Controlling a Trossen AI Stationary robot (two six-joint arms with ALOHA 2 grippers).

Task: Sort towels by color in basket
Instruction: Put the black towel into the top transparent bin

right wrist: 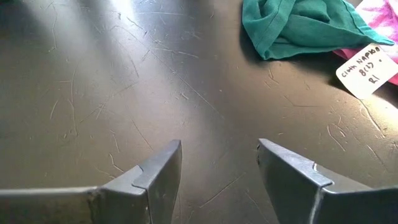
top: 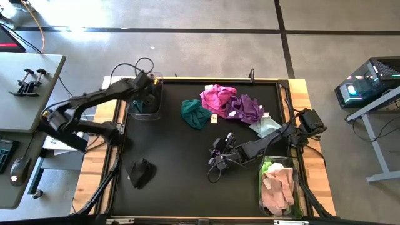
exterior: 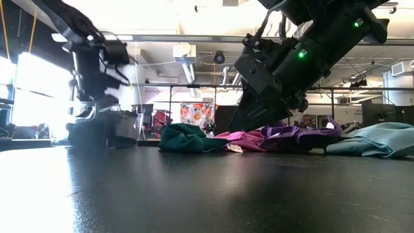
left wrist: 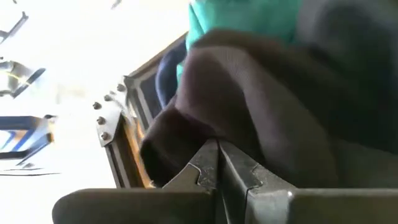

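Observation:
My left gripper (top: pixel 145 87) hangs over a clear basket (top: pixel 132 112) at the table's far left and is shut on a black towel (left wrist: pixel 261 106). Teal (left wrist: pixel 242 18) and navy (left wrist: pixel 166 68) cloth show beyond it in the left wrist view. My right gripper (right wrist: pixel 219 165) is open and empty just above the black mat, right of centre (top: pixel 219 157). A teal towel (top: pixel 195 114), a magenta one (top: pixel 219 99), a purple one (top: pixel 247 107) and a mint one (top: pixel 265 127) lie in a row on the far part of the mat. Another black towel (top: pixel 140 172) lies near left. My left gripper pinches a fold of the black towel (left wrist: pixel 205 134) between its two shut fingers (left wrist: pixel 242 171). The cloth bunches up over the fingertips. One layer or several, I cannot tell. In the high view the gripper hides the towel, so how it hangs over the basket does not show.
A second clear basket (top: pixel 299 187) at the near right holds lime green (top: pixel 270 167) and pink (top: pixel 278 187) cloths. A white paper tag (right wrist: pixel 368 65) lies beside the magenta towel. The mat has a raised black metal frame (top: pixel 315 187). Bare mat lies in the middle and near parts.

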